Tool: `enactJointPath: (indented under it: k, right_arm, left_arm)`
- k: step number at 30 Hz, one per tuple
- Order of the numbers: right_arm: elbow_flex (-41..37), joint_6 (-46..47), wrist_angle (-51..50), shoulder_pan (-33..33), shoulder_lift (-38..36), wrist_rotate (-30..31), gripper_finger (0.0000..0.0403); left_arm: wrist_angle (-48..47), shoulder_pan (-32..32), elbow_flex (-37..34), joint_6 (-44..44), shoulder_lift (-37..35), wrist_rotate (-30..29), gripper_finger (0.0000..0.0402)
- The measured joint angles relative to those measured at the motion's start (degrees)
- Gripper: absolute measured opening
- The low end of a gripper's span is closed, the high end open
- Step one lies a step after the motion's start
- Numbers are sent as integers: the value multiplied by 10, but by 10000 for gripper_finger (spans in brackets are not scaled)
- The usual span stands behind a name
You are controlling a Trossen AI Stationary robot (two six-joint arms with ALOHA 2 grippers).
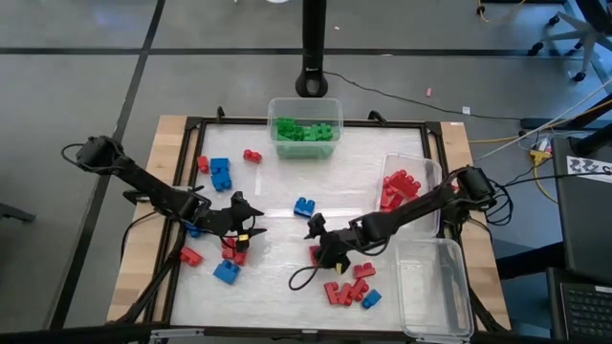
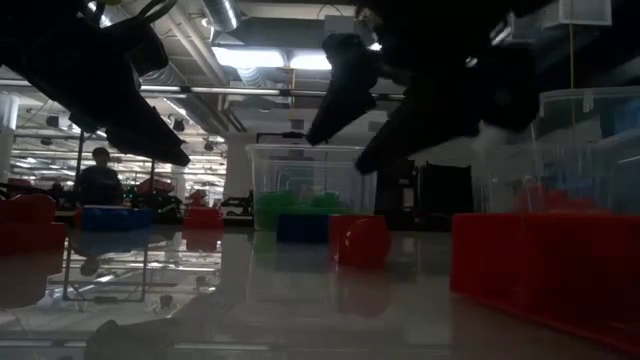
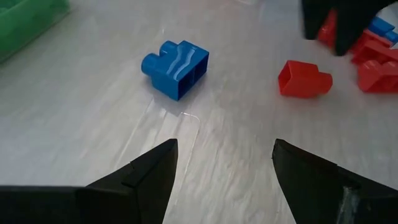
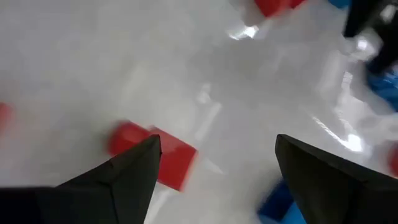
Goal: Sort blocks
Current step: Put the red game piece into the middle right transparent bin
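- Left gripper: its jaws are standing open and empty over bare table; it is standing still, with the blue block lying just ahead of its fingers.
- Right gripper: its jaws are also standing open and holding nothing; a red block is showing beside one finger, which suggests a pick is being set up there.
- In the high view the left gripper is hovering well to the left of the blue block, and the right gripper is hovering just below and right of it; only the right arm is moving.
- Green tub: sitting above the blue block at the table's far edge and already holding green blocks.
- Red tub: lying to the right of the blue block, with red blocks inside; an empty tub is lying below it, likely waiting for blues.
- Loose blocks are remaining unsorted: a red and blue cluster below-right of the blue block, others far left of it by the left gripper.
- Obstruction, judged: the two grippers are close together, and the cluster is crowding the right arm's approach.
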Motion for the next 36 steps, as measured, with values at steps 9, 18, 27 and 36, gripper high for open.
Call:
enactJointPath:
  k: [9, 18, 27, 36]
  right_arm:
    - [2, 113, 13, 0, 29, -65, 317]
    - [2, 195, 13, 0, 56, -22, 317]
    - [2, 244, 14, 0, 69, -16, 317]
    - [0, 257, 10, -3, 85, 24, 317]
  left_arm:
    - [-1, 0, 0, -9, 0, 0, 251]
    - [-1, 0, 0, -9, 0, 0, 251]
    - [-2, 0, 0, -9, 0, 0, 251]
    - [-4, 0, 0, -13, 3, 0, 251]
